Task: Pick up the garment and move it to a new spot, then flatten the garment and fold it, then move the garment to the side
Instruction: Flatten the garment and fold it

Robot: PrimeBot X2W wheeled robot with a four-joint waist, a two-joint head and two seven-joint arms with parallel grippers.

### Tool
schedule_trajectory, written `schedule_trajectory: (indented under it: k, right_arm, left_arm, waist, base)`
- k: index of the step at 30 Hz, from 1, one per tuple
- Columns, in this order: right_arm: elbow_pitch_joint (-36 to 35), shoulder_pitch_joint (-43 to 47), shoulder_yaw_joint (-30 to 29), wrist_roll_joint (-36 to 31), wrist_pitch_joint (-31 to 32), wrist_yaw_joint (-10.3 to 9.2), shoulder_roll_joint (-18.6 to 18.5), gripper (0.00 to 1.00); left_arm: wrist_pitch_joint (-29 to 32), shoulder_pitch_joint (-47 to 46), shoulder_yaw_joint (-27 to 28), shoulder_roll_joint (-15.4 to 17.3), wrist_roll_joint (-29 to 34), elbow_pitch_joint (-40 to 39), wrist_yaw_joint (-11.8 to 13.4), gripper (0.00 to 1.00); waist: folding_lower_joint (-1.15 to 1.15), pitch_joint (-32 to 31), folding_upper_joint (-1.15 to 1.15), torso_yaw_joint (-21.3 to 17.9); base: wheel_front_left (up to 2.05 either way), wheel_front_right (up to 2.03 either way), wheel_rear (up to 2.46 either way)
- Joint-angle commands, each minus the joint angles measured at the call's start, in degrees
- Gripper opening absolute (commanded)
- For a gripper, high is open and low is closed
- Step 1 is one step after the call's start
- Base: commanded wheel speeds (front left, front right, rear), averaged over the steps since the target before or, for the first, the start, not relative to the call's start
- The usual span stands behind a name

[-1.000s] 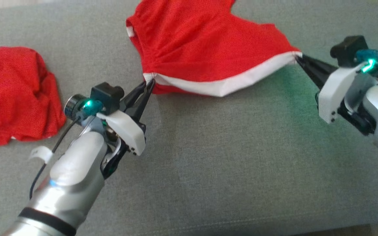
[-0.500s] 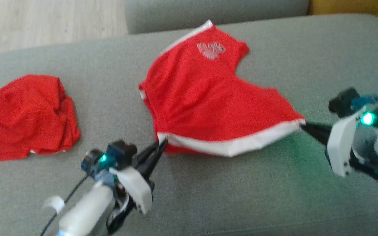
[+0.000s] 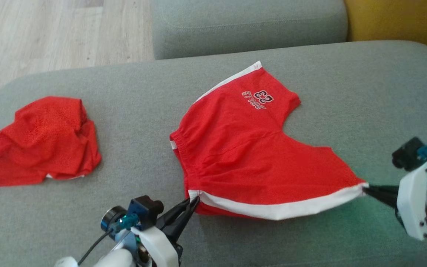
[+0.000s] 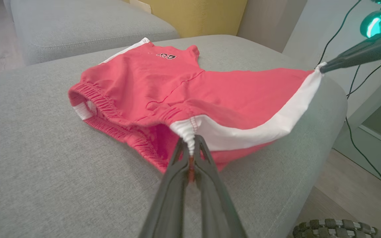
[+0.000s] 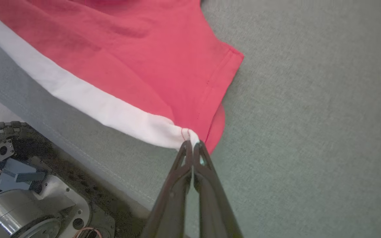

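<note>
The garment [image 3: 258,155] is a pair of red shorts with white side trim and a printed number, spread on the grey cushion [image 3: 310,241]. Its near white-trimmed edge sags between my two grippers. My left gripper [image 3: 195,200] is shut on the waistband end of that trim. My right gripper [image 3: 365,190] is shut on the hem end. In the left wrist view the left gripper [image 4: 190,145] pinches bunched white fabric of the garment [image 4: 177,89], and the right gripper [image 4: 322,68] holds the far corner. The right wrist view has the right gripper [image 5: 192,143] pinching the garment [image 5: 127,49] at its corner.
A second red cloth [image 3: 43,141] lies crumpled at the cushion's left. Another grey cushion [image 3: 247,26] and a yellow surface [image 3: 395,18] stand behind, with wooden floor [image 3: 50,33] at the back left. The cushion's near edge drops to my base [image 5: 28,198].
The head camera has tilted, so the whole picture has shifted down and the far leg with the print is now in view. Both grippers kept their hold and drew the garment nearer to me.
</note>
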Motion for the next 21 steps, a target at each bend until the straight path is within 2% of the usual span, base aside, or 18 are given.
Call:
schedule_trajectory:
  k: [1,11,21]
  right_arm:
    - [-0.84,-1.92,-1.95,-0.49,-0.26,-0.05,-2.3,0.0]
    - [2.49,-10.44,-7.08,-3.47,0.1,-0.05,1.33,0.0]
    - [9.67,-21.66,-8.67,-6.79,0.9,-0.05,5.85,0.0]
  left_arm:
    - [-0.13,-3.27,2.51,1.55,-0.53,-2.28,0.5,0.0]
    - [-0.11,-10.48,5.34,0.59,-0.51,-4.63,1.58,0.0]
    - [-0.7,-19.42,7.6,-2.91,-0.98,-1.63,1.67,0.0]
  waist:
    - [0.01,0.95,0.0,0.58]
    - [0.01,6.05,0.0,3.22]
    - [0.01,13.06,0.0,6.94]
  base:
    - [0.0,0.0,0.0]
    - [0.0,0.0,0.0]
    - [0.0,0.0,0.0]
